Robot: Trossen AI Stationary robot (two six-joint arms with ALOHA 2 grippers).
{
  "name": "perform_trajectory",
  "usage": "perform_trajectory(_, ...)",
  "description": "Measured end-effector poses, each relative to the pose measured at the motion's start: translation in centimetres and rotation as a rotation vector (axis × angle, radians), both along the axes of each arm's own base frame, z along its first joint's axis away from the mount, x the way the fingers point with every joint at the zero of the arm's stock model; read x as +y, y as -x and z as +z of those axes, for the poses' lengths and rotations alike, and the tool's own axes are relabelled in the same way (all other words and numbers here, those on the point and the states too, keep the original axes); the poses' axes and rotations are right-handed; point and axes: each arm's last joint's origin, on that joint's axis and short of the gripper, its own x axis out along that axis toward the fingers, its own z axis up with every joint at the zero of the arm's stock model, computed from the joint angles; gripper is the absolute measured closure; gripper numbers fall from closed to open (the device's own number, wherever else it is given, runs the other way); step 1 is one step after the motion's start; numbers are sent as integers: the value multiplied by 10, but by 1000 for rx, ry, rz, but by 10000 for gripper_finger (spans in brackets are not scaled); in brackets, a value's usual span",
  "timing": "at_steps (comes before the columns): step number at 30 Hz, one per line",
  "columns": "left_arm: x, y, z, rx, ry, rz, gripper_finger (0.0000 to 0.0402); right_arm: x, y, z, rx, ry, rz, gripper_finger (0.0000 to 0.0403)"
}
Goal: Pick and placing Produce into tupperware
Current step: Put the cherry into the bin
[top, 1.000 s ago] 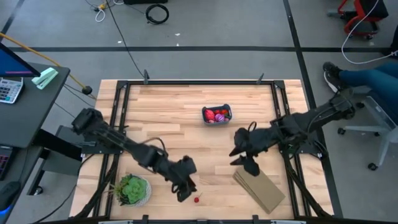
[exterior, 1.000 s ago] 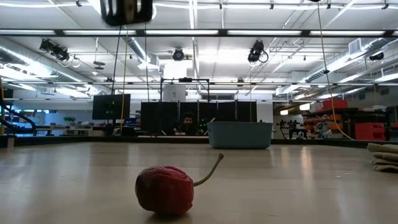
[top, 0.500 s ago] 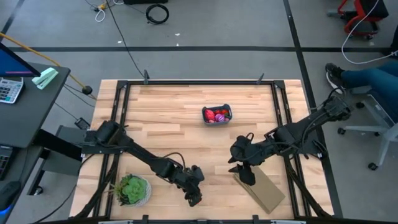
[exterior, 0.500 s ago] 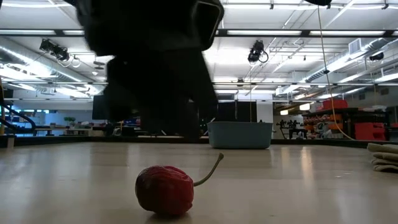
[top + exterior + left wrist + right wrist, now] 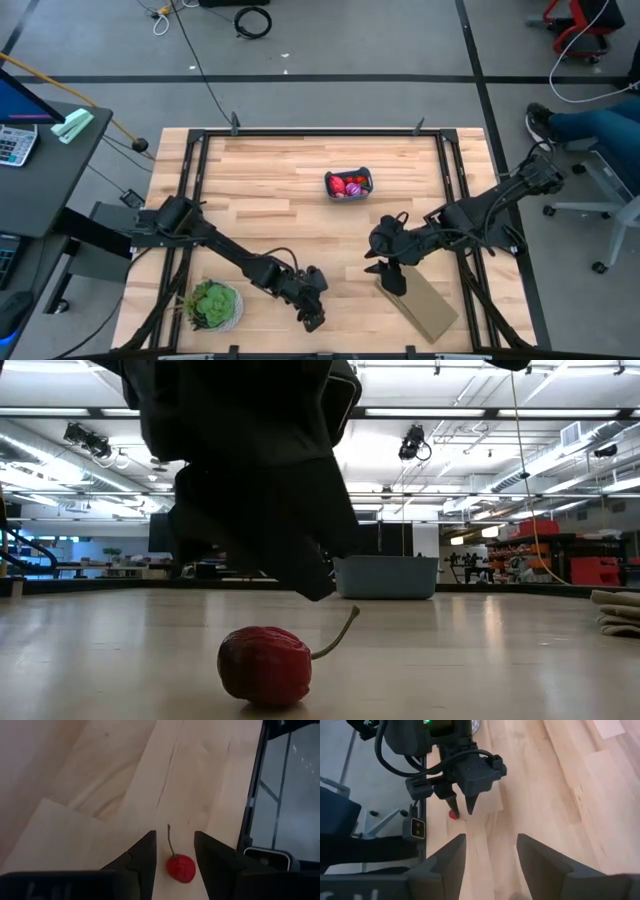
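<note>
The left gripper (image 5: 175, 851) points steeply down at the worktop's (image 5: 280, 190) near edge, jaws apart astride a red cherry (image 5: 180, 868). The right gripper (image 5: 490, 851) hovers over mid-worktop, jaws apart, empty.

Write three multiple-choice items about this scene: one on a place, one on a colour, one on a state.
1. Where is the left gripper?
A. over the tupperware
B. above the cherry
C. on the tan block

2. What colour is the cherry?
A. red
B. yellow
C. green

3. How are the left gripper's jaws?
A. shut on the cherry
B. shut and empty
C. open around the cherry

Answers:
1. B, the left wrist view shows the cherry below it, far from the tupperware.
2. A, clear in the low view.
3. C, gaps show on both sides of the cherry.
</note>
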Motion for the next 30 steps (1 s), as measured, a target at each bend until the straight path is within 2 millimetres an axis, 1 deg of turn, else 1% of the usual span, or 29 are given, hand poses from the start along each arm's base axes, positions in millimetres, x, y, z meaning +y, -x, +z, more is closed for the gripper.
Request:
perform_trajectory(7,1,-1,0,-20,-30,34,263,0,0,0,-1,2,1,218)
perform_trajectory(19,-1,-2,2,-53,-24,70,263,0,0,0,-5,19,18,217)
perform_trajectory(24,-5,-2,-9,-37,-21,89,260,0,0,0,-5,20,19,218)
perform_trajectory(28,-11,0,-19,-6,-8,101,265,0,0,0,-3,21,19,218)
perform_trajectory(30,-13,1,-21,-1,2,108,267,0,1,-1,3,25,19,218)
